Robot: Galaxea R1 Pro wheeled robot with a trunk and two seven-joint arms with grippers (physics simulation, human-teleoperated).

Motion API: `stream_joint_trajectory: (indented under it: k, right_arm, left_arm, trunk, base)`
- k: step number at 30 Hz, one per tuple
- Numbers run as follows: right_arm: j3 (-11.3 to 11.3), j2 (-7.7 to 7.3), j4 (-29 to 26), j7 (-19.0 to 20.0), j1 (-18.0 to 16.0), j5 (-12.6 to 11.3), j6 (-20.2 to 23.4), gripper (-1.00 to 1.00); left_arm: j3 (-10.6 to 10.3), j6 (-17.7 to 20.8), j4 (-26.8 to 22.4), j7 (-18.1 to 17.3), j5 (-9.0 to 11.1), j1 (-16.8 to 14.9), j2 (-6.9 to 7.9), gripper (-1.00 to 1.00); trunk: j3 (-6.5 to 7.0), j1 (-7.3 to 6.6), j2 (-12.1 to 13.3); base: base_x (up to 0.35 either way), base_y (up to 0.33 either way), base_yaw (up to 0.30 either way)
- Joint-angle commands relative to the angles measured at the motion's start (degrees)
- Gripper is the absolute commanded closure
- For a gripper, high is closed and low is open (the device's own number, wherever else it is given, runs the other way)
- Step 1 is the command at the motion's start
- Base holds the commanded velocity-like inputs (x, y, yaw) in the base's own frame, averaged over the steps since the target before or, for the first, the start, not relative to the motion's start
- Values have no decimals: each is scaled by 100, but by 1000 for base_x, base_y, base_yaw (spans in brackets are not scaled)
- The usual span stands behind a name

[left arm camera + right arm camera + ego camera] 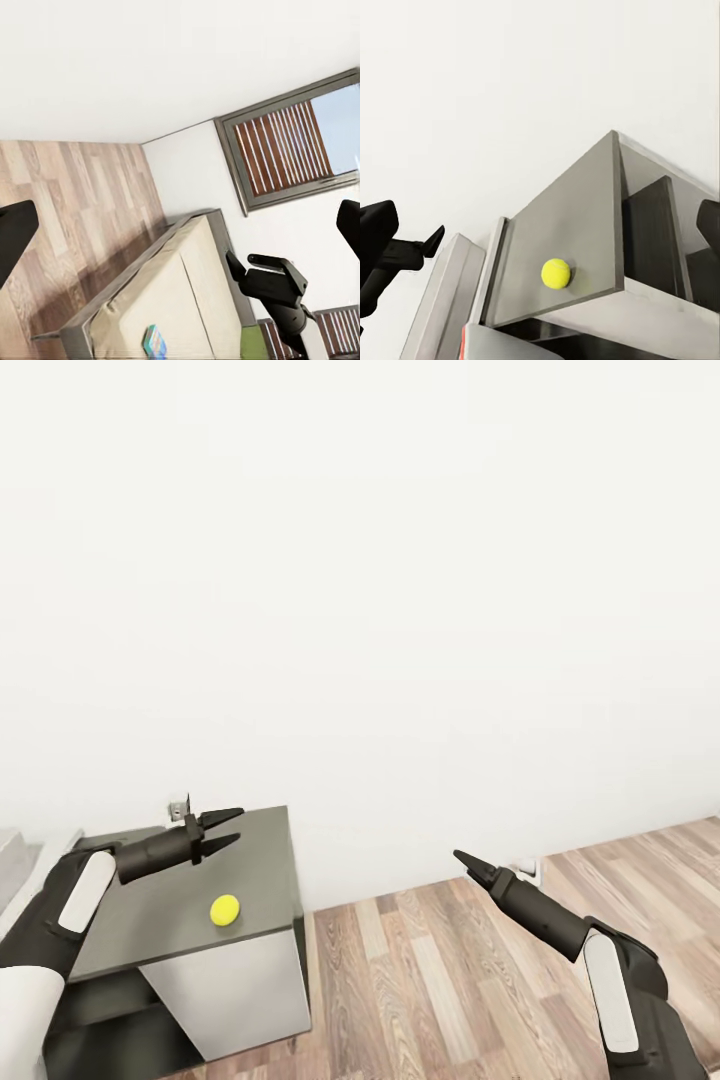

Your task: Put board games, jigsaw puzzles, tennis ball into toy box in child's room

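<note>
Lying on the dark cabinet [200,920], tennis ball [225,910] sits just below left tool [232,830].

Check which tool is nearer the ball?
Left. The left tool hangs open just above and behind the ball on the cabinet; the right tool is over the floor.

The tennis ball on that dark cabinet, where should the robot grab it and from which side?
Grip the tennis ball across its middle, coming from above. It is round and sits alone on the flat dark grey cabinet top, so any pair of opposite sides works. The open left gripper hovers nearest, so it probably suits best.
</note>
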Motion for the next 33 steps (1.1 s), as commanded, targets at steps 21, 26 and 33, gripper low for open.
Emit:
stream_joint_trajectory:
  k: [21,26,33]
  right_arm:
    - [-14,-9,82,26,-16,13,28,-100]
    - [-14,-7,102,25,-21,12,28,-100]
    - [-14,1,134,24,-26,16,23,-100]
  left_arm:
    - [5,13,6,-31,-31,-4,-7,-100]
    - [2,13,6,-31,-29,-4,-18,-100]
    - [5,12,8,-29,-34,-4,-14,-100]
  trunk:
    - [-13,3,-13]
    - [-13,3,-13]
    - [-13,3,-13]
  base:
    - [-62,0,-279]
    - [-2,0,-279]
    - [0,0,-279]
